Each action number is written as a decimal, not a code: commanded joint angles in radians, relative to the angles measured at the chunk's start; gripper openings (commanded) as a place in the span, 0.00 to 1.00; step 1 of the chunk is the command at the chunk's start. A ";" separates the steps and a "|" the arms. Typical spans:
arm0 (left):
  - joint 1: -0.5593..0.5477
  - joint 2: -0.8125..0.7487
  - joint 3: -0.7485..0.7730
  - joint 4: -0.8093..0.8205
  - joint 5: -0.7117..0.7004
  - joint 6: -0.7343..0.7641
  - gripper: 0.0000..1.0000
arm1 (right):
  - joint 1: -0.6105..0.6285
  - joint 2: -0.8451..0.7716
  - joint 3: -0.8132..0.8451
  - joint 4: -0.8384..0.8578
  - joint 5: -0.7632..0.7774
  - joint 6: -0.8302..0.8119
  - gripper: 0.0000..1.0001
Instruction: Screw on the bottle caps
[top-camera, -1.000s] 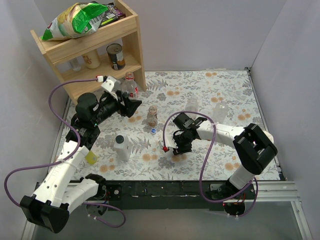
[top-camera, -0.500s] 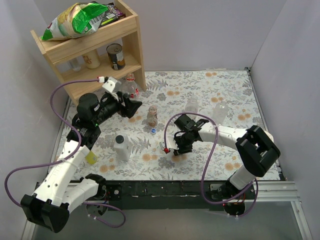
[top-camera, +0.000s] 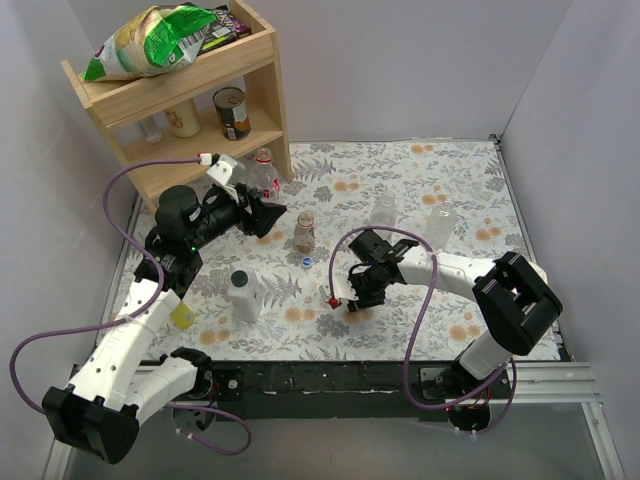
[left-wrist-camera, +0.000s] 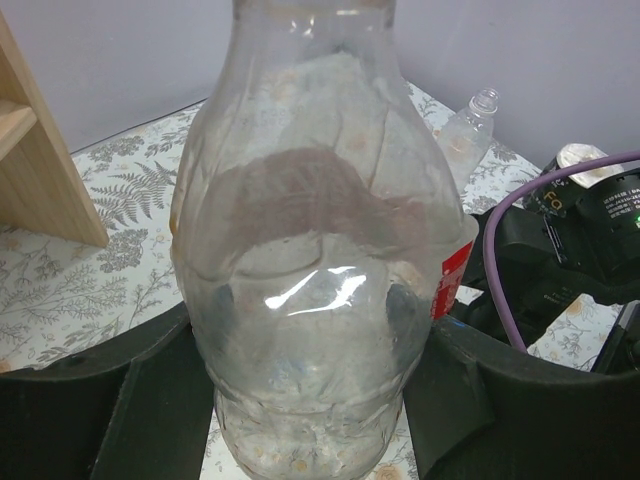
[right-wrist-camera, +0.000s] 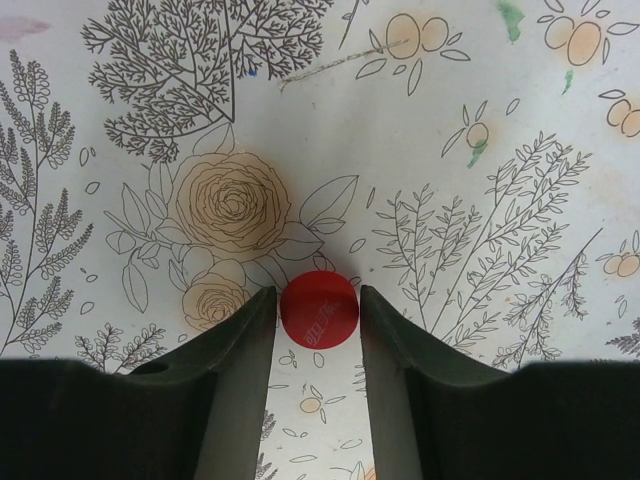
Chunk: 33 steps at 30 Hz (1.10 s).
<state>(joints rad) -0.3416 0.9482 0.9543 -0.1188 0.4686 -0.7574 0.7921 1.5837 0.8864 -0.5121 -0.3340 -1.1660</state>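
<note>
My left gripper (top-camera: 266, 214) is shut on a clear bottle (left-wrist-camera: 320, 300) with a red-and-white label. The bottle fills the left wrist view, with a finger pressed on each side, and it stands in front of the shelf in the top view (top-camera: 260, 178). My right gripper (right-wrist-camera: 318, 320) is down at the table, its fingers still part open on both sides of a red cap (right-wrist-camera: 319, 309) lying flat on the cloth. The cap is hidden in the top view. A blue cap (top-camera: 306, 262) lies near a brownish open bottle (top-camera: 303, 232). Two clear bottles (top-camera: 384, 210) (top-camera: 441, 222) stand further right.
A wooden shelf (top-camera: 180, 100) with a can, jars and snack bags stands at the back left. A white opaque dark-capped bottle (top-camera: 244, 293) and a yellow bottle (top-camera: 182, 316) stand at the front left. Grey walls close both sides of the floral tablecloth (top-camera: 450, 170).
My left gripper has shifted slightly back and right with the bottle. The right gripper has stayed around the red cap, barely moving.
</note>
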 joint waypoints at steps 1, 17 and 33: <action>0.007 -0.003 -0.012 0.028 0.025 -0.002 0.00 | -0.008 0.056 -0.001 -0.121 0.055 -0.041 0.45; 0.006 -0.022 -0.055 0.024 0.114 0.065 0.00 | -0.050 0.061 0.057 -0.245 0.082 -0.063 0.28; -0.192 0.052 -0.227 0.022 0.459 0.472 0.00 | -0.056 -0.316 0.684 -0.671 -0.180 0.370 0.23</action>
<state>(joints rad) -0.4229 0.9775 0.7654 -0.0879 0.8577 -0.4339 0.7330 1.3258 1.4986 -1.0439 -0.4526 -0.9020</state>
